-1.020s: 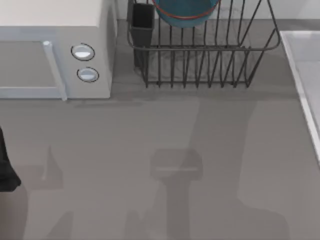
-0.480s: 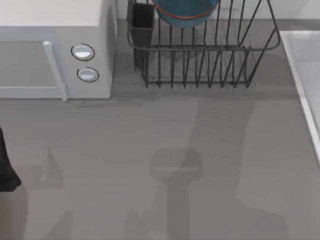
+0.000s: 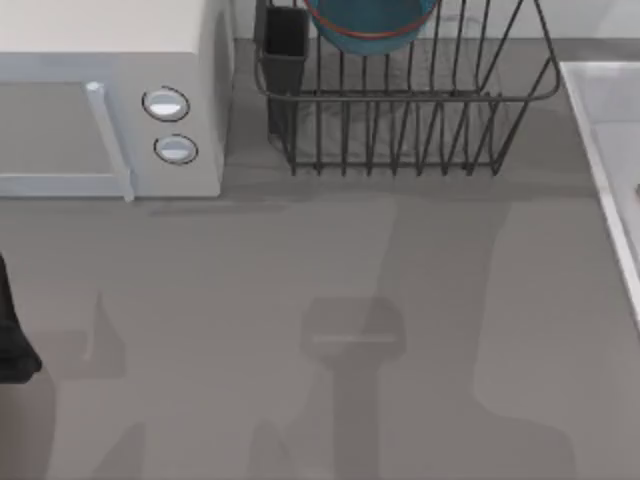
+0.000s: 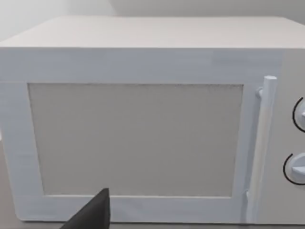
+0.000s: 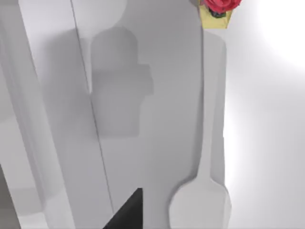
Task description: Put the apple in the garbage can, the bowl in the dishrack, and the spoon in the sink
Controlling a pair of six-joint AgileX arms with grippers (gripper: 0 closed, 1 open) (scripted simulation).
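Observation:
The blue bowl (image 3: 372,22) with its reddish rim rests inside the black wire dishrack (image 3: 410,110) at the back. The pale sink (image 3: 612,120) lies along the table's right side. In the right wrist view the white spoon (image 5: 205,191) lies over the sink floor (image 5: 143,71), bowl end nearest the camera. A dark fingertip (image 5: 129,212) of my right gripper shows beside the spoon, apart from it. A red rose ornament sits on a small yellow piece at the far end of the spoon's handle. My left arm (image 3: 12,340) stays at the left edge, its fingertip (image 4: 93,214) facing the microwave.
A white microwave (image 3: 110,100) with two round knobs stands at the back left, its door and handle (image 4: 262,143) close before the left wrist. A dark utensil cup (image 3: 285,35) sits at the dishrack's left corner. Arm shadows fall on the grey table (image 3: 350,330).
A thin pale sliver has appeared at the top view's right edge over the sink. The bowl, the dishrack and the left arm have not moved.

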